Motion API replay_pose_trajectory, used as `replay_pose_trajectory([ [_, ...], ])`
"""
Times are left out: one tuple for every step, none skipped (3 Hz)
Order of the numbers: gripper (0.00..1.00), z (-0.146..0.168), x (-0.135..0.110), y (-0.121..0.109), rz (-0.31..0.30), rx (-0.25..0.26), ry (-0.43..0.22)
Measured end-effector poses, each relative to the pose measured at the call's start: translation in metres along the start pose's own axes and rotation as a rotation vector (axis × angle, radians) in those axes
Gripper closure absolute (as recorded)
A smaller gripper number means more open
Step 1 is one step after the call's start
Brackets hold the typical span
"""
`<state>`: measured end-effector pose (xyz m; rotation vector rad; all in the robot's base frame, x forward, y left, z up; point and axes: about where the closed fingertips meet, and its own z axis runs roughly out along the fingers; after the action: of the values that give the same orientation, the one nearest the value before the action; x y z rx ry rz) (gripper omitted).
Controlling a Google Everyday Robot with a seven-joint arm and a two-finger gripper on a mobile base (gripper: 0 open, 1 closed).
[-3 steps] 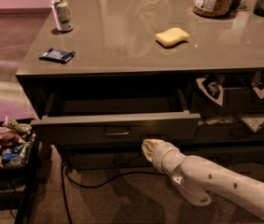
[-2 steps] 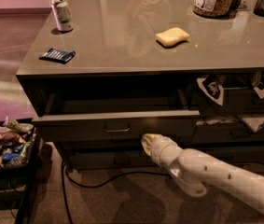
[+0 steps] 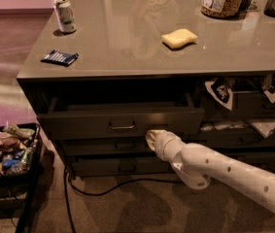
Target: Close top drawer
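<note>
Tool [image 3: 152, 139] nearer top drawer [image 3: 78, 125] front, glossy grey countertop [image 3: 127, 52], carpeted floor [image 3: 127, 208]

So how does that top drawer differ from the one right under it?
The top drawer is pulled out, its inside showing; the drawer below sits pushed in. The top drawer's front is taller, the drawer below's lower. The gripper is at the top drawer's bottom edge, right of its handle. Both are wide, dark and flat-fronted.

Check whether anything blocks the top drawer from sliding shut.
Nothing visible does. The end effector is at the front of the top drawer, by its lower edge, right of the handle; the drawer's inside is mostly hidden.
</note>
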<state>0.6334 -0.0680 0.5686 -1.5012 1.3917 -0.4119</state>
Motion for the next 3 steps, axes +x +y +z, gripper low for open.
replay_pose_trajectory([
  [1.0, -0.001, -0.001, 0.001, 0.0, 0.0, 0.0],
  [1.0, 0.01, 0.015, -0.03, -0.014, 0.054, 0.026],
  [1.0, 0.01, 0.017, -0.037, -0.02, 0.068, 0.032],
])
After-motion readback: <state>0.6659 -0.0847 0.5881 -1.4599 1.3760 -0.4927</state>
